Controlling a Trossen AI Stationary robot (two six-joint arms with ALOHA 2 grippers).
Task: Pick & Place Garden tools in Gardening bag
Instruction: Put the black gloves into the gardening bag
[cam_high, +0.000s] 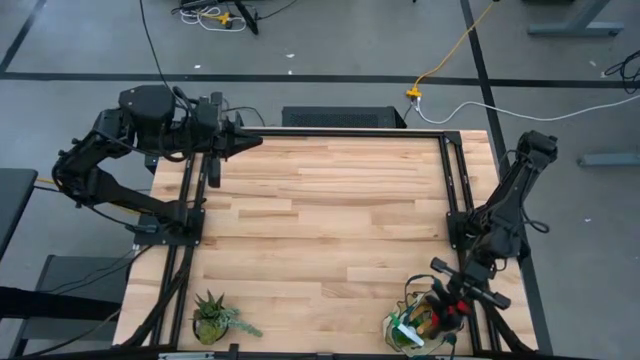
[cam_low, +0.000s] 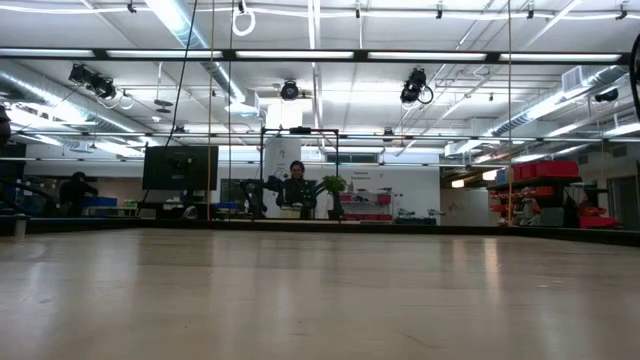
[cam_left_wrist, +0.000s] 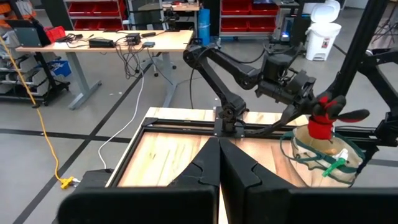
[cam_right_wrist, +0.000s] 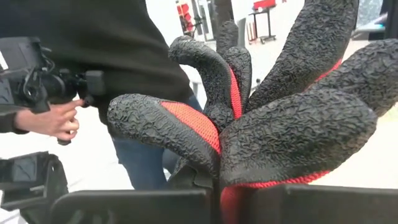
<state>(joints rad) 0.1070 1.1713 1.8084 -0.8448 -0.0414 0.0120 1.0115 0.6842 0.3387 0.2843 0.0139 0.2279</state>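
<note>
The right gripper (cam_high: 452, 303) sits right over the bag (cam_high: 405, 330) at the near right corner of the table (cam_high: 320, 200), fingers clamped on the gloves (cam_right_wrist: 273, 112). From the left wrist view the gloves (cam_left_wrist: 326, 115) hang just above the bag's mouth (cam_left_wrist: 323, 155), red cuff down, not fully inside. A white-and-green tool (cam_high: 404, 333) pokes up in the bag, near its rim. The bag is tight against the table's near edge and close to the right rail, so there's hardly any slack on those two sides.

The left gripper (cam_high: 245, 141) is parked at the far left corner, hovering by the far edge, fingers pressed together with nothing between them.

The plant (cam_high: 212, 317) sits at the near left, close to the near edge and well apart from the bag.

The whole middle of the table is bare wood, with loads of open room between the two arms.

In the right wrist view a person (cam_right_wrist: 112, 74) stands beyond the gloves, a hand (cam_right_wrist: 53, 118) on some dark gear.
</note>
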